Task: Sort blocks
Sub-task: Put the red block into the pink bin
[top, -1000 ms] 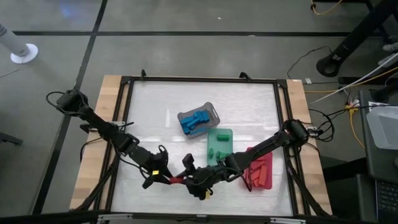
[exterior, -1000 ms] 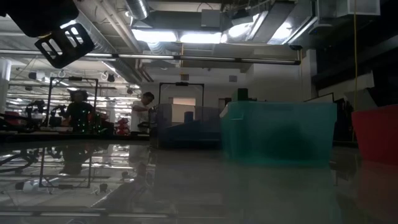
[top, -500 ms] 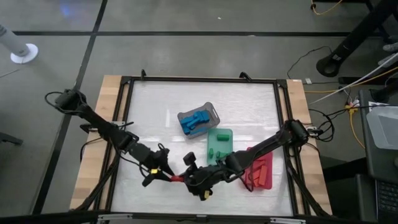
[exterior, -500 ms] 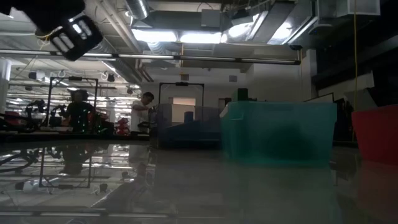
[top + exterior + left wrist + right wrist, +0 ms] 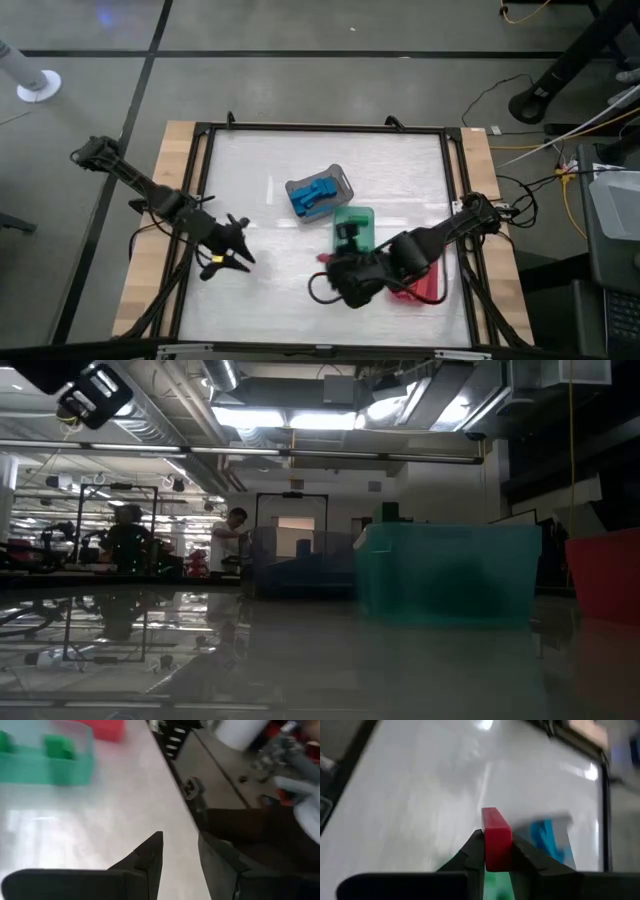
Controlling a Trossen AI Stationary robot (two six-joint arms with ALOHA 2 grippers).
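My right gripper (image 5: 325, 260) hovers by the near left corner of the green tray (image 5: 353, 229), shut on a red block (image 5: 496, 837). My left gripper (image 5: 236, 254) is open and empty over the table's left part; in the left wrist view its fingers (image 5: 180, 855) stand apart above bare table. Green blocks (image 5: 59, 746) lie in the green tray, red blocks in the red tray (image 5: 424, 282), and blue blocks (image 5: 313, 196) in the grey basket (image 5: 341, 180). My right gripper pinches the red block between its two fingers, one on each side face (image 5: 490, 851). The block's free end (image 5: 495, 815) sticks out past the fingertips. It is lifted clear of the table.
The three containers are grouped from the table's middle to its near right. A dark frame (image 5: 320, 129) runs around the table. In the low view the green tray's wall (image 5: 445, 575) and the red tray's wall (image 5: 605, 575) stand on the right. People stand in the room behind.
Both grippers met at a red block near the table's near middle. My left gripper has let go and drawn back toward the left edge. My right gripper has taken the block, swung right and toward the green tray, and turned about.
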